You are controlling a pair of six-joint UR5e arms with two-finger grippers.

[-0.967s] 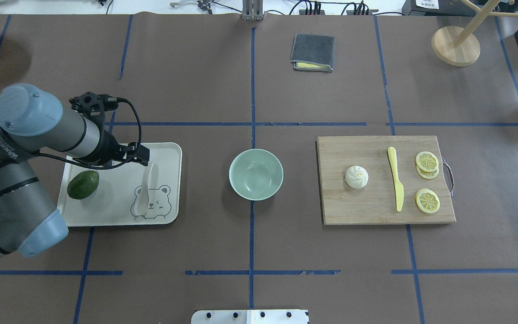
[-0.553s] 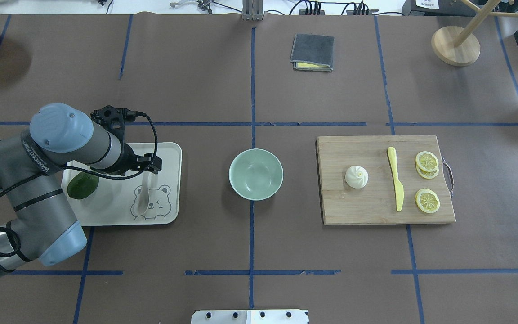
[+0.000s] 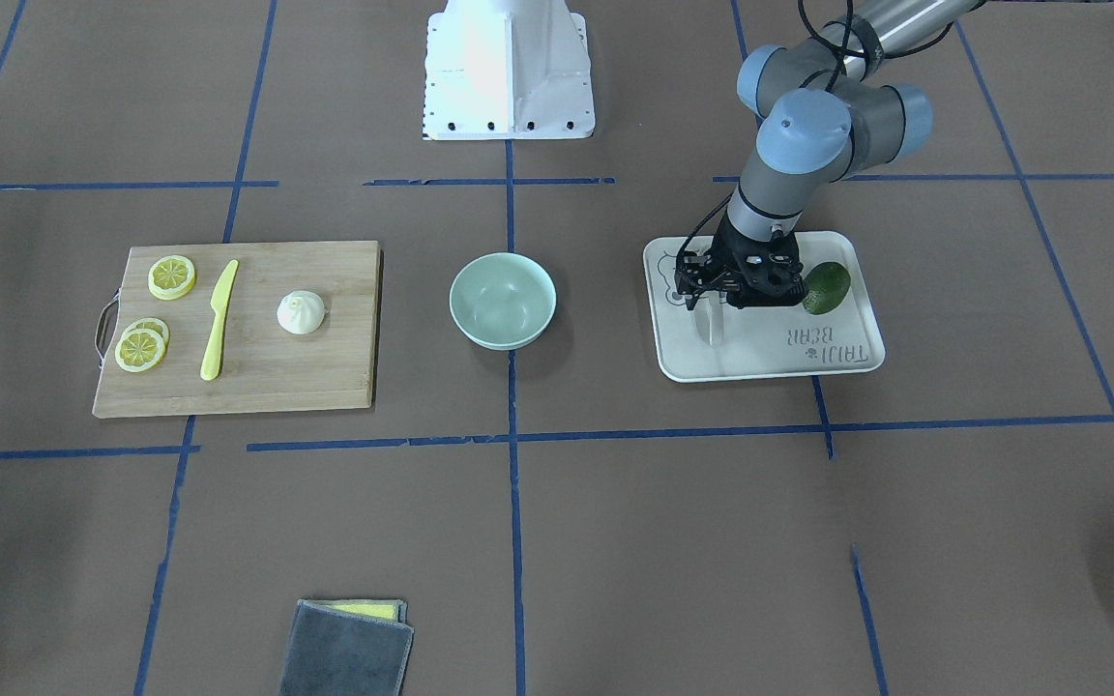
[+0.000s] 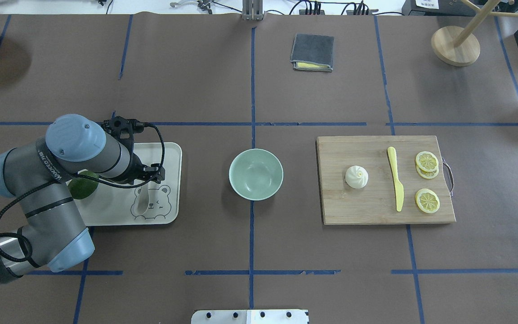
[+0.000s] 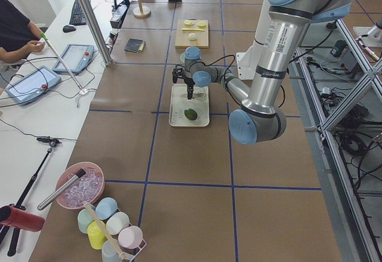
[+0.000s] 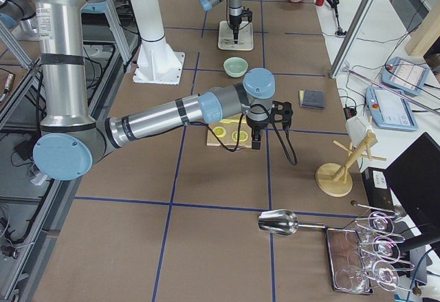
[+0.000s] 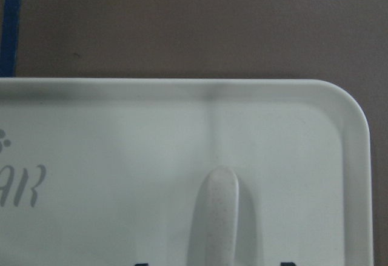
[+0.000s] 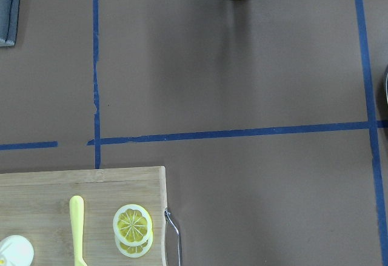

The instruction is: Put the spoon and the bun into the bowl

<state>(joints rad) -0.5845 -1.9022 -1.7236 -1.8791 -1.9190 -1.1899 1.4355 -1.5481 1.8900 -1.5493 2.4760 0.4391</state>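
Left jaws gape wide astride the spoon [image 7: 217, 217] on the tray [image 7: 91, 157], lower centre; right jaws: cannot tell.

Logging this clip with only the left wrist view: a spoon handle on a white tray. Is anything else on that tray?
Observer: Yes, a green avocado lies on the tray too.
Reviewer: Anything delivered yet?
Observer: No, the bowl is empty, standing between tray and cutting board.
Reviewer: Where is the other task item?
Observer: The bun sits on the cutting board, beside the yellow knife.
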